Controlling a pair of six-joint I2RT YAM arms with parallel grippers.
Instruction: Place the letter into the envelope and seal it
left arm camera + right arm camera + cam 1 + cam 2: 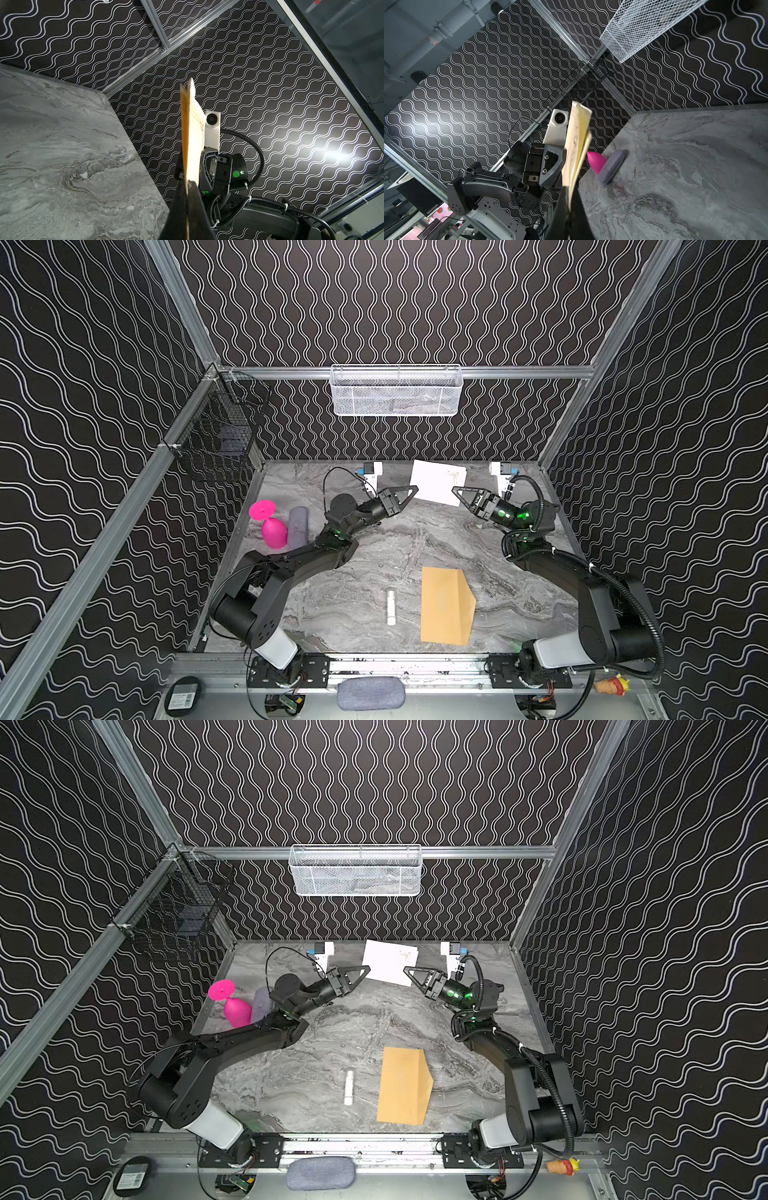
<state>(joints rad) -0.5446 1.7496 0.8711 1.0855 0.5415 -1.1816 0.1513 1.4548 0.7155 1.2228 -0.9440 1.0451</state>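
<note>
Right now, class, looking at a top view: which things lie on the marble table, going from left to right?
pink goblet → grey case → white tube → envelope

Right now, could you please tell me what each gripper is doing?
Left gripper: closed, holding one edge of the letter.
Right gripper: closed, holding the letter's opposite edge.

The letter [434, 483] is held above the back of the surface [374, 556], between the left end effector [415, 489] and the right end effector [455, 490]. Nearer the front lies the envelope [444, 605], with a tube [390, 607] to its left. At the left edge sits a goblet [272, 529], with a pouch [298, 526] just to its right.
</note>
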